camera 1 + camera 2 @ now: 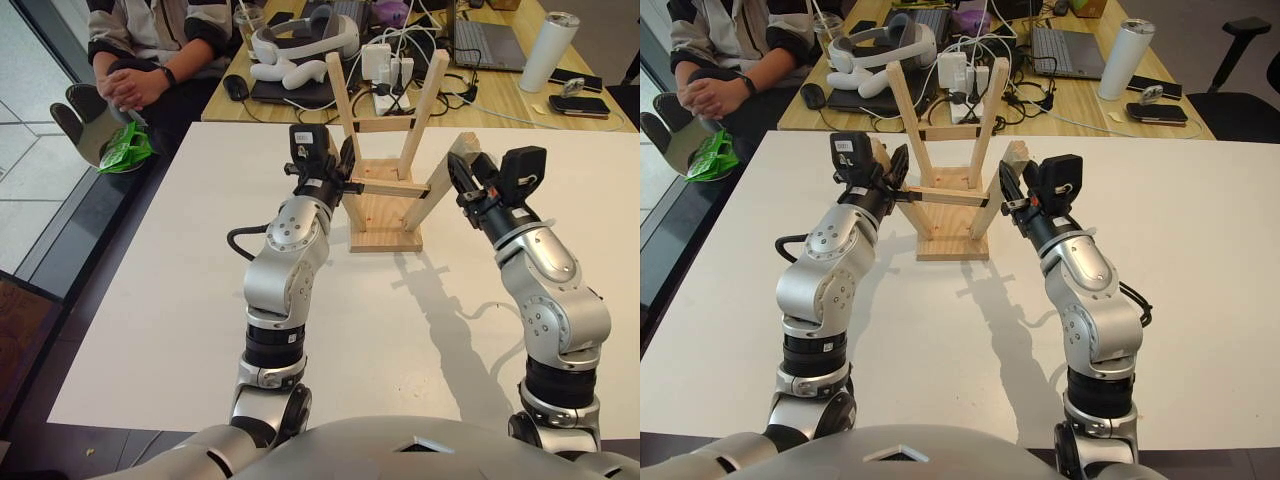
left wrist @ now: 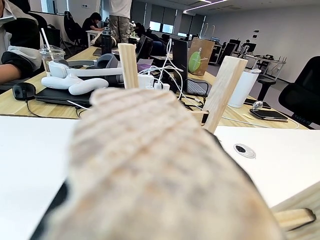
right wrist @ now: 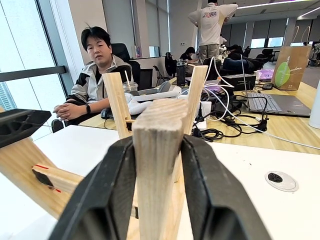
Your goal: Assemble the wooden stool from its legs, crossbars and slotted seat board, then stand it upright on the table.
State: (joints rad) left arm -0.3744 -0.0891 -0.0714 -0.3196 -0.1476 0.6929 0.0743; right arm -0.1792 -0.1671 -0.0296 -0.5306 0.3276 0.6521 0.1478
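No lettering here is clear enough for me to read with certainty. White label (image 1: 843, 146), on the black block (image 1: 856, 162) at the left wrist: dark print, too small to make out. Brown paper bag (image 3: 297, 70), on the far desk: round green emblem, no legible words. Green packet (image 1: 125, 148), beside the table's far left corner: print unclear.

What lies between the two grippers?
A crossbar, joining the near left leg in the left gripper to the near right leg in the right gripper; eye views.
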